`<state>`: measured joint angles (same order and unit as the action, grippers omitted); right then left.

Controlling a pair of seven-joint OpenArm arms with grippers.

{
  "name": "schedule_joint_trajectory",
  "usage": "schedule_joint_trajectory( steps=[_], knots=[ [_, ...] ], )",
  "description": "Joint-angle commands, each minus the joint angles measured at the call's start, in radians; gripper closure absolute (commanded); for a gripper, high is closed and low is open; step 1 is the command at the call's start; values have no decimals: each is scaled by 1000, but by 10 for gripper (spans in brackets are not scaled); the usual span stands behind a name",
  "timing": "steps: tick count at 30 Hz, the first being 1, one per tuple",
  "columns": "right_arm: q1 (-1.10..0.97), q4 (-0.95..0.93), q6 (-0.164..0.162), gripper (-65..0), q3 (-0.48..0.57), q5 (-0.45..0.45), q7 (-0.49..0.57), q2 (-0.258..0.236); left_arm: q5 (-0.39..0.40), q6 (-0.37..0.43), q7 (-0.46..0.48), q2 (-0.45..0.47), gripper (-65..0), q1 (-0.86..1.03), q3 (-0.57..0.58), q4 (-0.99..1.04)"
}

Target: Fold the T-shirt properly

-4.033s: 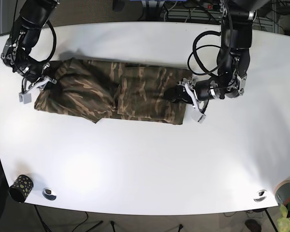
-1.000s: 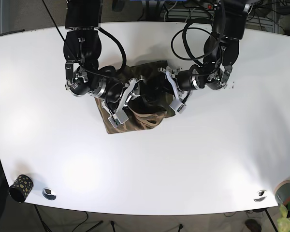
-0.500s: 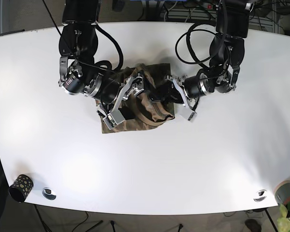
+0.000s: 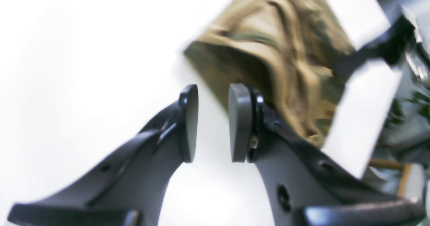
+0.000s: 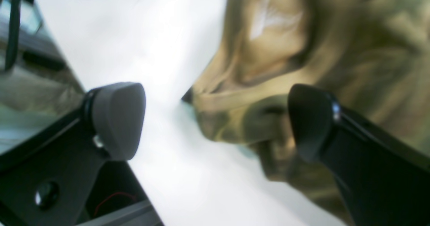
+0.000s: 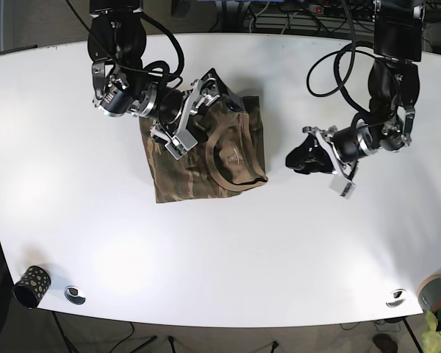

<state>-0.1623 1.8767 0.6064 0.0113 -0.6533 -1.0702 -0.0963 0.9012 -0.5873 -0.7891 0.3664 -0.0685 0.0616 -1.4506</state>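
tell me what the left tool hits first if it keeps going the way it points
Most likely the near edge of the shirt. The left tool points across bare table toward it; depth is blurry.

left end effector [image 6: 320, 163]: pads narrowly parted, empty, forearm angling down from upper right | right end effector [image 6: 195, 118]: pads wide apart, empty, arm bent inward

The olive-and-brown camouflage cotton T-shirt [image 6: 206, 154] is lying on the glossy white table [image 6: 206, 257], its tan inside showing.
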Motion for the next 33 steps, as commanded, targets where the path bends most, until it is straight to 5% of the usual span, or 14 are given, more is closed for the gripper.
schedule_joint_trajectory(
  steps=[1,17,23,30,33],
  knots=[
    [13,14,7,-648,11,-16,25,-4,25,-10,20,41,-139,-9,-44,-22],
    [56,-141,5,-648,237,73,83,-3,23,-10,20,121,-139,-9,-64,-23],
    [54,5,5,-648,177,23,80,-4,23,-10,20,119,-139,-9,-64,-23],
    [177,-81,7,-647,106,-7,84,-39,9,-9,20,119,-139,-7,-30,-17],
    [251,-147,7,-587,106,5,86,-35,-38,-9,20,118,-139,-7,4,-23]
  ],
)
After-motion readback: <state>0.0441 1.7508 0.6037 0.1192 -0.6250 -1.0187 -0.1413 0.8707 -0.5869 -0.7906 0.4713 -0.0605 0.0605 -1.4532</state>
